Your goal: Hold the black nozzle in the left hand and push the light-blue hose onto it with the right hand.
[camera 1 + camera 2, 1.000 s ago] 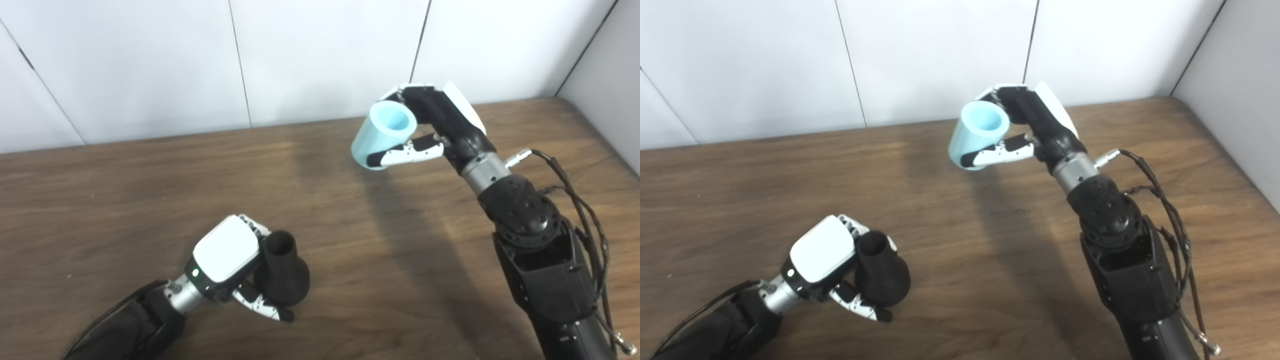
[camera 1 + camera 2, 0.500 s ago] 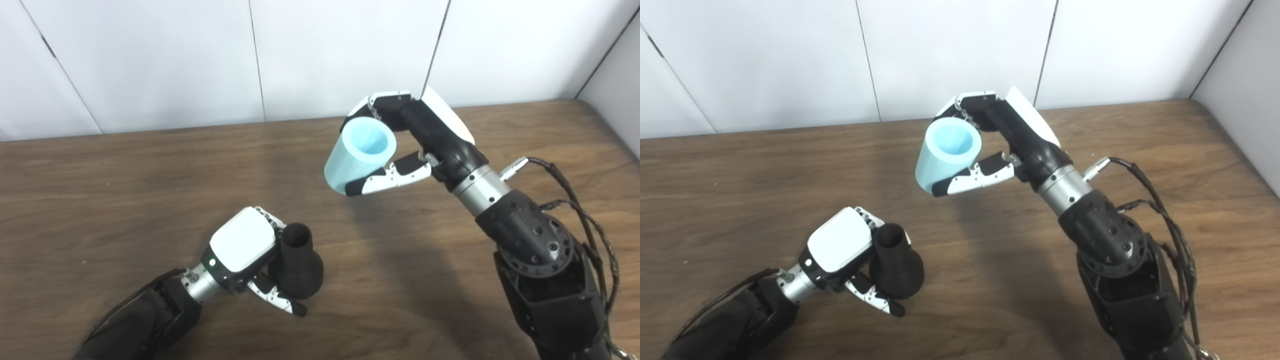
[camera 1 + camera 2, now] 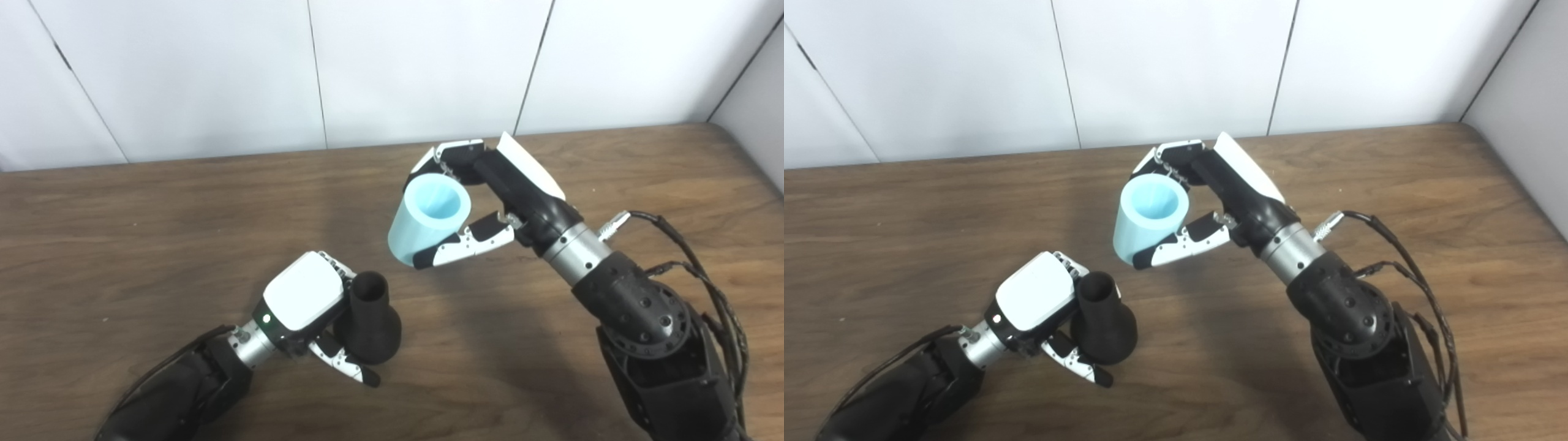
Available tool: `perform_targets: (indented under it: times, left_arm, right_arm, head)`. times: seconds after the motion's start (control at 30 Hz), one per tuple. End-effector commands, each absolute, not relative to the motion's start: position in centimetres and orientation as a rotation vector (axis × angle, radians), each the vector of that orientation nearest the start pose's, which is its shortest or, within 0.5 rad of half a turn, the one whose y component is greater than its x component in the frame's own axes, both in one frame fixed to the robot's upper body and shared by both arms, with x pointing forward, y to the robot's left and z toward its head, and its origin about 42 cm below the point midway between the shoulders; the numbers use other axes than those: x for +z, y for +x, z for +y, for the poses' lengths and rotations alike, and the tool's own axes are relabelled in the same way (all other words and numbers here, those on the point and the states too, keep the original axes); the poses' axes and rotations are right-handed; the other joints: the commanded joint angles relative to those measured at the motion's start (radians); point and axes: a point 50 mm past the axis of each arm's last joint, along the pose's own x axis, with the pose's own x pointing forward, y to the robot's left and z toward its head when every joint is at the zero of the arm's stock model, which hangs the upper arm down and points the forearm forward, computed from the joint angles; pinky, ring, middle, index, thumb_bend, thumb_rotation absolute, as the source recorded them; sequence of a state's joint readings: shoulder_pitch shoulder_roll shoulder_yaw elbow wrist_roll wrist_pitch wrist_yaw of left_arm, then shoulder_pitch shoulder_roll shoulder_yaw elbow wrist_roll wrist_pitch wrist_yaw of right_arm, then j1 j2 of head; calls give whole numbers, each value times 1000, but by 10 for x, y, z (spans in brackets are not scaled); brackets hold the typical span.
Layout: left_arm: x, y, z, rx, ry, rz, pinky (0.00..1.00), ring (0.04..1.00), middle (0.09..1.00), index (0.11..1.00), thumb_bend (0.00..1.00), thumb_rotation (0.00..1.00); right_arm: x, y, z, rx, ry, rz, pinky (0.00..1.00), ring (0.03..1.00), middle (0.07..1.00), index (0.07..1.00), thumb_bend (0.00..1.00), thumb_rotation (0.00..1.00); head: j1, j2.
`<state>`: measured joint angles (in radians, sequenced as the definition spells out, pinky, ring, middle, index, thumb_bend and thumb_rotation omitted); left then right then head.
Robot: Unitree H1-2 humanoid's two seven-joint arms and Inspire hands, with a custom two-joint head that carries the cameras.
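In the left eye view, the right hand (image 3: 490,196) is seen lower and further left than a second ago, closer to the left hand (image 3: 303,303); part of the shift in the picture is owed to the camera, which has moved. The light-blue hose (image 3: 429,220) is clasped between the right hand's fingers and thumb, held above the desk (image 3: 122,214) with its open mouth tilted up. The black nozzle (image 3: 367,318) is gripped by the left hand near the desk's front edge, left of centre, narrow end up; the two parts are near one another but apart. The desk is of brown wood grain, and a white panelled wall (image 3: 184,73) stands behind its far edge. A bundle of cables (image 3: 704,288) runs along the right forearm.

In the right eye view, the same scene is shown from slightly to the right. The hose (image 3: 1149,223) is closed upon by the right hand (image 3: 1225,184), and its hollow inside is seen. The nozzle (image 3: 1102,321) is enclosed by the left hand (image 3: 1035,303), flared base low, over the desk (image 3: 1396,184); whether the base touches the desk cannot be told.
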<state>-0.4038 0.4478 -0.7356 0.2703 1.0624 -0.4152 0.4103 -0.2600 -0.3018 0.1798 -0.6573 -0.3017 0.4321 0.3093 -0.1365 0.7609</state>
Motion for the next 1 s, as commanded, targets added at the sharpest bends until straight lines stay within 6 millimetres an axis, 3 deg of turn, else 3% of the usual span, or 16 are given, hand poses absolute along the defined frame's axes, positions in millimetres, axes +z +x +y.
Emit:
perform_targets:
  times: [0.0,0.53,0.97]
  left_arm:
    - [70,313,169,-828,1441,-796,74,130,202,479,524,48]
    - [71,311,165,-830,1468,-793,75,128,202,480,524,48]
    - [67,312,162,-848,1461,-784,81,136,211,480,522,46]
  right_arm:
    - [309,282,-201,347,-623,-499,348,420,477,499,518,0]
    - [292,280,-198,390,-609,-436,318,417,491,496,518,0]
    - [292,280,-193,412,-603,-425,313,410,490,501,517,0]
  head:
    - [0,1]
    - [13,5]
    - [19,5]
